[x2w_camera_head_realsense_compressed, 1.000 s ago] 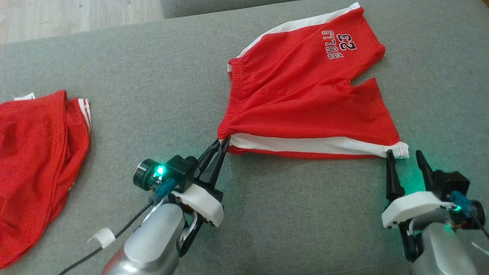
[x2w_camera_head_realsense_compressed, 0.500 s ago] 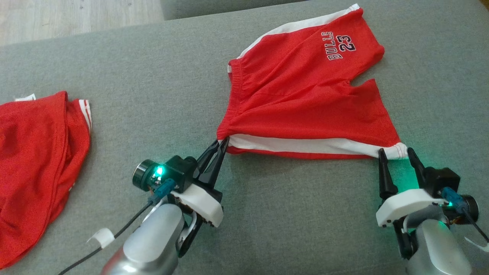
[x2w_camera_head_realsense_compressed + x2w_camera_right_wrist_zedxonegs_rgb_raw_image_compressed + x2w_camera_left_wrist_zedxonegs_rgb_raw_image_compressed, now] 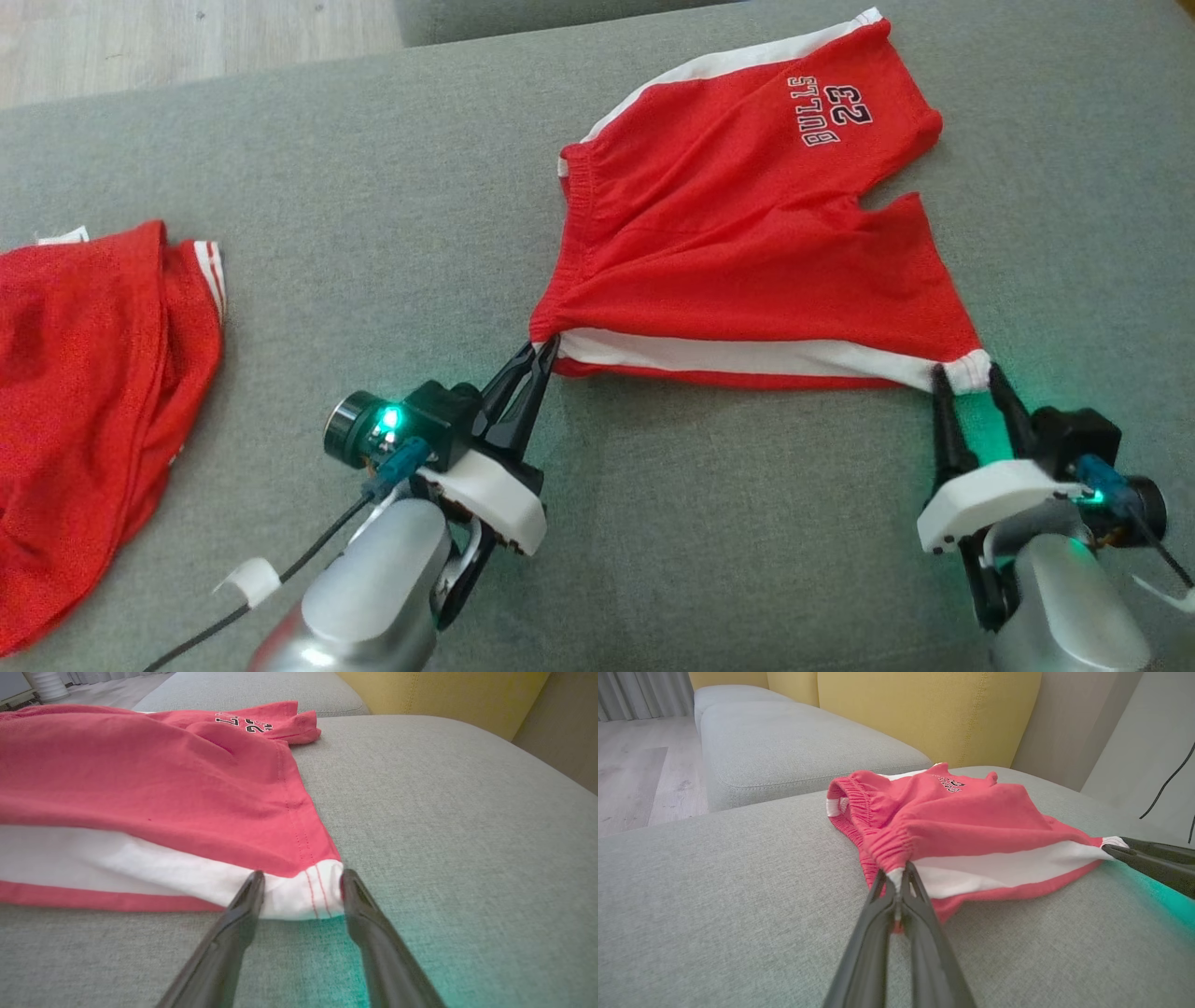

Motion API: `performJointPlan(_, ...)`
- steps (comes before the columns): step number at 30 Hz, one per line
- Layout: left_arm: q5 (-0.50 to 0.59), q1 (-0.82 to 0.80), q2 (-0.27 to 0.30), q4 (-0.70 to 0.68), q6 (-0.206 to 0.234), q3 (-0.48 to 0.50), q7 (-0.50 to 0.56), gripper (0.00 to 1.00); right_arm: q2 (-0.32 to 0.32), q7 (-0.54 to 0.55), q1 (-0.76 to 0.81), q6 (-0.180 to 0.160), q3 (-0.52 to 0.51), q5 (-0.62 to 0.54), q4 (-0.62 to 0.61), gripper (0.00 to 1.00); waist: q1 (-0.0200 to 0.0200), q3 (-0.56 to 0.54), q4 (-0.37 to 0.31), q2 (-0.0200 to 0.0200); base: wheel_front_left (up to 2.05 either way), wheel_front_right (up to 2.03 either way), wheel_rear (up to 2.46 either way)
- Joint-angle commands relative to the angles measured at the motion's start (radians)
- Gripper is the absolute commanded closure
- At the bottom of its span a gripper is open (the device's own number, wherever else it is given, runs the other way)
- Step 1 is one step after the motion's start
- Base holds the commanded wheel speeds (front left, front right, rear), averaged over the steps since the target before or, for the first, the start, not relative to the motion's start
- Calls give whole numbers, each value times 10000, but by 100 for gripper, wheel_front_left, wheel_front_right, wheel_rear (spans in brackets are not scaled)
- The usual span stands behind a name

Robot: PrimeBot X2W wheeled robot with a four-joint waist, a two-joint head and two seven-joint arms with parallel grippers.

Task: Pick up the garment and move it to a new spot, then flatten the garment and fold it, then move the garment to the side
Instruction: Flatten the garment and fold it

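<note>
garment: we see red knit basketball shorts (image 3: 747,233) with a gathered elastic waistband, white side stripes and a dark "bulls 23" print on one leg.
garment surface: soft, matte cloth; we note shallow creases running from the waistband toward the legs.
garment location: the shorts lie spread on the grey woven sofa cushion (image 3: 373,205), right of centre in the head view, with the waistband to the left and the leg hems to the right.
support texture: the cushion has a coarse, flat, even weave.
left gripper (image 3: 540,353): two long dark tapered fingers are closed together on the near waistband corner, where the red elastic meets the white stripe. in the left wrist view we see the cloth bunched at the tips (image 3: 896,877).
right gripper (image 3: 966,378): the jaws stand apart. the white stitched hem corner of the near leg sits between the tips, one finger at each side. in the right wrist view (image 3: 301,879) both fingers touch the cloth edge, and we see no pinch.
near edge: the white stripe runs as a straight band from one gripper to the other.
other cloth: a second red garment with white trim (image 3: 93,373) lies crumpled at the left, well apart from the shorts.
background: a yellow fabric backrest (image 3: 924,714) and a pale wood floor (image 3: 187,37).
</note>
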Motion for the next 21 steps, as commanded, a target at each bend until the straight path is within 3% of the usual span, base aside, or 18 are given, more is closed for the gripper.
performJointPlan(1, -96, -250, 205, -258, 45, 249, -118, 100, -43, -125, -371, 67, 218, -34, -180, 94, 0, 9, 2, 0, 0, 0, 0)
performJointPlan(2, -101, -259, 208, -255, 45, 244, -119, 100, -43, -125, -390, 67, 222, -37, -152, 100, 0, 13, 3, 0, 0, 0, 0)
performJointPlan(10, -161, -240, 288, -260, 90, 274, -121, 100, -43, -131, -451, 67, 333, -5, -309, 100, 0, -144, -18, 0, 0, 0, 0)
performJointPlan(21, -199, -726, 961, -1011, 133, 760, -84, 100, -43, -137, -794, 67, 1607, 1308, -2972, 100, 0, -780, -174, 0, 0, 0, 0)
